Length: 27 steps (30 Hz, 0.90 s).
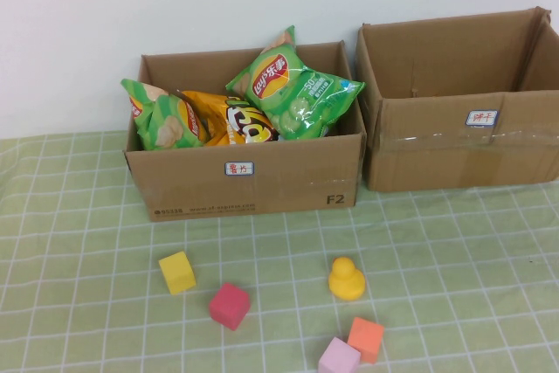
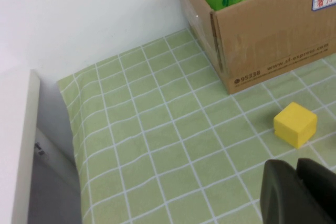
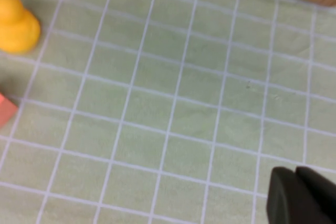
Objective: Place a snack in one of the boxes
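A left cardboard box (image 1: 253,183) holds several snack bags: a green chip bag (image 1: 293,93) on top, an orange bag (image 1: 229,118) and another green bag (image 1: 162,120). The right cardboard box (image 1: 463,141) shows no contents. Neither arm shows in the high view. My left gripper (image 2: 296,192) is shut and empty above the cloth, near a yellow cube (image 2: 295,124) and the left box's corner (image 2: 247,35). My right gripper (image 3: 296,195) is shut and empty above bare cloth.
On the green checked cloth in front of the boxes lie a yellow cube (image 1: 177,272), a red cube (image 1: 230,306), a yellow duck (image 1: 346,279), an orange cube (image 1: 366,338) and a pink cube (image 1: 338,357). The duck (image 3: 18,23) shows in the right wrist view.
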{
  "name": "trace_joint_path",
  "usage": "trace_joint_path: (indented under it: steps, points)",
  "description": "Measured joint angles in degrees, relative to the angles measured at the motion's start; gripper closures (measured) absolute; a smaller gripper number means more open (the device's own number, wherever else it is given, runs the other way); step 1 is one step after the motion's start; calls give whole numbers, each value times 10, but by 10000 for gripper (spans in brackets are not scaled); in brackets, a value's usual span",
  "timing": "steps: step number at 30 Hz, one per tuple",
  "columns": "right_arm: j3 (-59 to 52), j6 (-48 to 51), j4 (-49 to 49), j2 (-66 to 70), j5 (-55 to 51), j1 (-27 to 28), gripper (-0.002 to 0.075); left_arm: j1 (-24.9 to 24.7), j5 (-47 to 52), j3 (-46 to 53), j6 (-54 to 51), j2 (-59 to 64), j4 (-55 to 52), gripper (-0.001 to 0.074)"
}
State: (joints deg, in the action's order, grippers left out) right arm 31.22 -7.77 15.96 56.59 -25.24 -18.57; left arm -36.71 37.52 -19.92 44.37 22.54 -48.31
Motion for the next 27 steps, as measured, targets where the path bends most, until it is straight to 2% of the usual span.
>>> trace_joint_path:
  steps: [12,27]
  points:
    - [-30,-30,42,-197,-48,0,721,0,-26,0,12,0,3,707]
    - [-30,-42,44,-210,-72,0,725,0,-24,0,14,0,-6,707]
